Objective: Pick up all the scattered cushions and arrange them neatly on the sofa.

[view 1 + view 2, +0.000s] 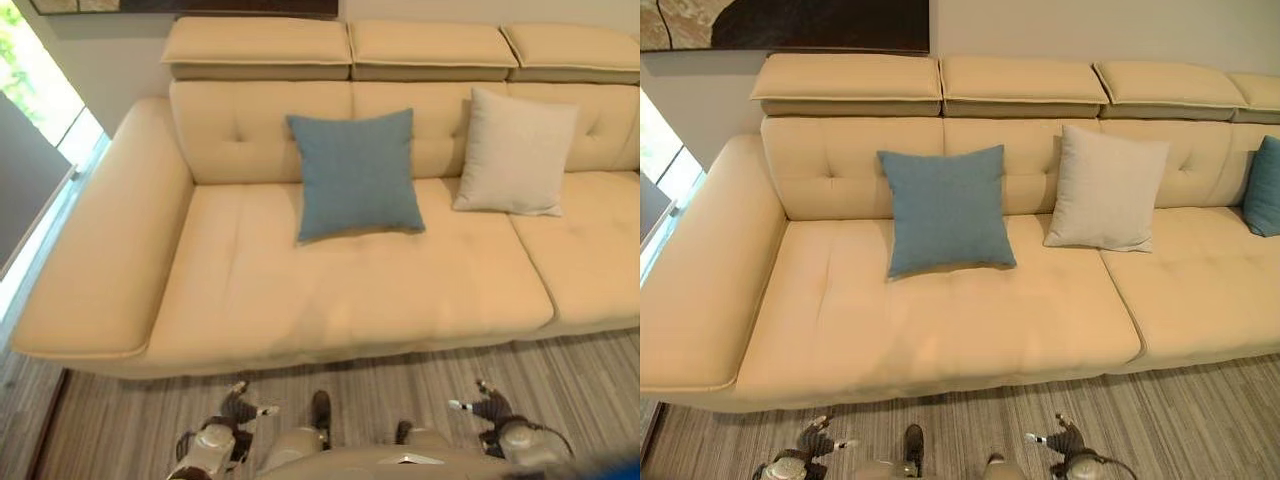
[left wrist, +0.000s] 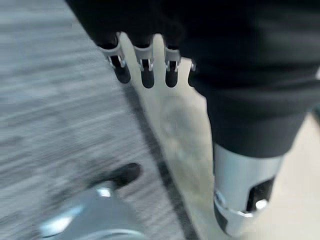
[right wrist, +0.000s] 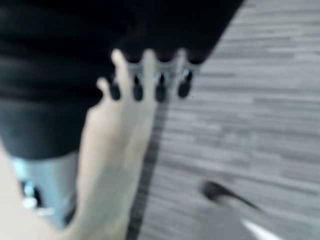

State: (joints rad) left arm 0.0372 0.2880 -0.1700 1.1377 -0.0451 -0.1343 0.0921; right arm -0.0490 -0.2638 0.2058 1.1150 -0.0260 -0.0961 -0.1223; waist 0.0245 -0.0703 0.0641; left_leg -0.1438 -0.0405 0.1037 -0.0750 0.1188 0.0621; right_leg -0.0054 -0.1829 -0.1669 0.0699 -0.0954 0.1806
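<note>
A blue cushion (image 1: 356, 174) leans upright against the backrest of the beige sofa (image 1: 250, 290), near the middle of the left seat. A cream cushion (image 1: 513, 152) leans on the backrest to its right. A second blue cushion (image 1: 1264, 187) stands at the far right edge of the sofa. My left hand (image 1: 240, 405) and right hand (image 1: 487, 407) hang low over the carpet in front of the sofa, well short of the seat. Both are open and hold nothing, as the left wrist view's fingers (image 2: 144, 64) and the right wrist view's fingers (image 3: 150, 70) show.
Grey striped carpet (image 1: 380, 385) runs along the sofa's front. The sofa's wide left armrest (image 1: 110, 240) stands beside a bright window (image 1: 35, 75). Raised headrests (image 1: 258, 45) top the backrest, and a dark picture (image 1: 820, 22) hangs on the wall behind.
</note>
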